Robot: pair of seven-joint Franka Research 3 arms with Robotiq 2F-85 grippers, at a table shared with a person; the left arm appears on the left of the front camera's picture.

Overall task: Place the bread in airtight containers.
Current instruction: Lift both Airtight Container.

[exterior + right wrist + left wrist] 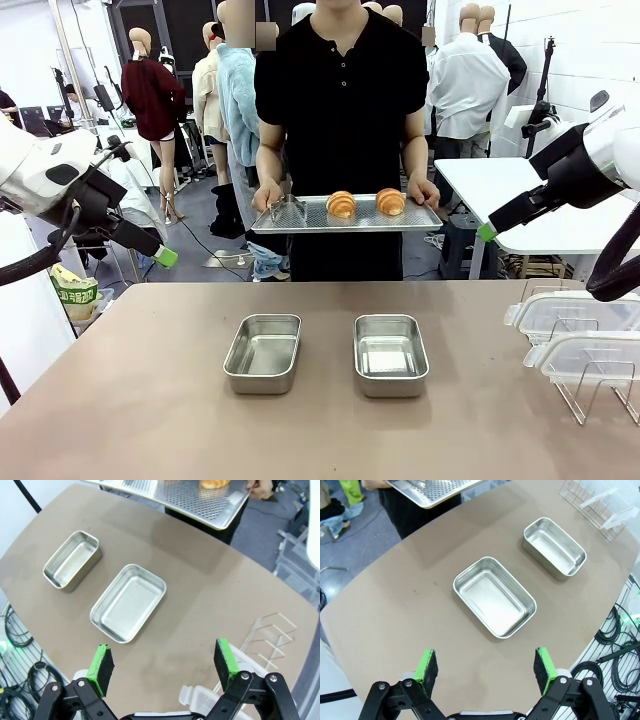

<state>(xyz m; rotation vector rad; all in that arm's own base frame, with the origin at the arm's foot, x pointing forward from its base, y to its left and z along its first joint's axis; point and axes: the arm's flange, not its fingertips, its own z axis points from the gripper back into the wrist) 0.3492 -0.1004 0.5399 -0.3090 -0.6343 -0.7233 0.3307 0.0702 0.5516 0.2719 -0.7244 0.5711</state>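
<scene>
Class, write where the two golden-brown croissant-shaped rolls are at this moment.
Front view: the golden-brown rolls lie side by side on the perforated steel tray held by the person, beyond the far edge of the table.

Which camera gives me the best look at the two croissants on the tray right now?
The front view: both croissants sit side by side, whole, on the tray the person holds beyond the table. The right wrist view cuts one croissant off at its top edge; the left wrist view catches a tray corner.

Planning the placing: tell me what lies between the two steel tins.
Nothing: only bare brown tabletop separates the left tin from the right tin, plain in the front view.
</scene>
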